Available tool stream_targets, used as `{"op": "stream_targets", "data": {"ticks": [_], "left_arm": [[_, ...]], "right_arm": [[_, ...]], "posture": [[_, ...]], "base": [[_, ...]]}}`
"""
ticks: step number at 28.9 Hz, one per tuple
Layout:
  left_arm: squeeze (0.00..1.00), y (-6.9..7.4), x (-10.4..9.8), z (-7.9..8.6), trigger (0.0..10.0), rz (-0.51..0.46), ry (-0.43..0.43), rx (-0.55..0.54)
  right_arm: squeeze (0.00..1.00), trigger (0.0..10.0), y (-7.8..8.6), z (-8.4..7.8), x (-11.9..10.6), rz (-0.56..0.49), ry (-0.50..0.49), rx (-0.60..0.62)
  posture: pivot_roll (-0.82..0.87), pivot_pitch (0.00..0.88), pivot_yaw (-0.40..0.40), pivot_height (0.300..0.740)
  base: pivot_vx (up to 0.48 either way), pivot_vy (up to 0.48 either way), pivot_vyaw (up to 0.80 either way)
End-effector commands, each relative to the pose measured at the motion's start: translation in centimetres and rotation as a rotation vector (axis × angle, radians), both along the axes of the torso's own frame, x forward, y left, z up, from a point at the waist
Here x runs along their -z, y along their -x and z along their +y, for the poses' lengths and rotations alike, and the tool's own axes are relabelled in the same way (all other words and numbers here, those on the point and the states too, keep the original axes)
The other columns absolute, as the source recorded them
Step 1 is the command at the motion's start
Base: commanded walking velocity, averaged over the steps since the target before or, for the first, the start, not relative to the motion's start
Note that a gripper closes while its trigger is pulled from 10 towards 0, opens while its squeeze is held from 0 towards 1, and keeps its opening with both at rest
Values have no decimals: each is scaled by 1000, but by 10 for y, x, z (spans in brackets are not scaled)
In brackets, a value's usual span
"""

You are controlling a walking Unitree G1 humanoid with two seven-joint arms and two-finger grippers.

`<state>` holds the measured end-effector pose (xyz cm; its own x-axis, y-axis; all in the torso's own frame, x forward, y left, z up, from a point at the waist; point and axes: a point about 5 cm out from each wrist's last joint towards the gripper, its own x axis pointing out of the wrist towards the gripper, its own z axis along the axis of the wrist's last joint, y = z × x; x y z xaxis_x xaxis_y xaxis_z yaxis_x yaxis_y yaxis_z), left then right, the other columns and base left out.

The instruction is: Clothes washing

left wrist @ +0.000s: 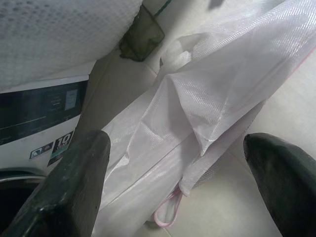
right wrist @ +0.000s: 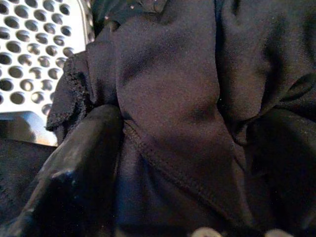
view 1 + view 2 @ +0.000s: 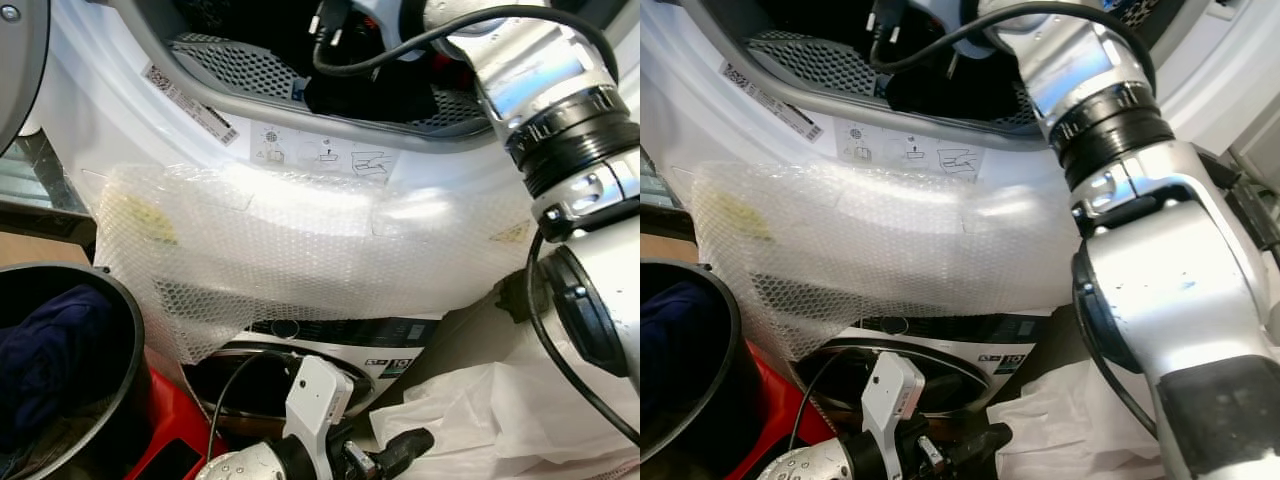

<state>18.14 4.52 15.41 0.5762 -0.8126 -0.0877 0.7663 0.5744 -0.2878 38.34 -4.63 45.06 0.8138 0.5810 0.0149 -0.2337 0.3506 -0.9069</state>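
R end effector amid dark clothes

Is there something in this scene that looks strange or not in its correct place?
Yes. A sheet of bubble wrap is still taped over the white front of the washing machine, below the open drum. A white mesh laundry bag lies crumpled on the floor beside it. The bubble wrap looks like leftover packaging.
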Motion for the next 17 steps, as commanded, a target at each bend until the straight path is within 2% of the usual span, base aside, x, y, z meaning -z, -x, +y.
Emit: {"op": "stream_targets", "data": {"ticks": [1, 4, 11, 17], "left_arm": [[0, 7, -3, -6, 10000, 7, 24, 29], [0, 8, -3, -5, 10000, 11, 24, 24], [0, 9, -3, -6, 10000, 19, 29, 19], [0, 10, -3, -7, 10000, 23, 31, 24]], "right_arm": [[0, 10000, -7, -7, 6, -25, 45, 81], [0, 10000, -12, -14, 8, -88, 65, 162], [0, 10000, -14, -19, 6, -132, 15, 214], [0, 10000, -13, -20, -3, -205, -121, 252]], "posture": [[-129, 192, -234, 740], [-128, 197, -237, 740], [-129, 202, -237, 740], [-136, 204, -236, 740]], "base": [[0, 0, 0], [0, 0, 0], [0, 0, 0], [0, 0, 0]]}}
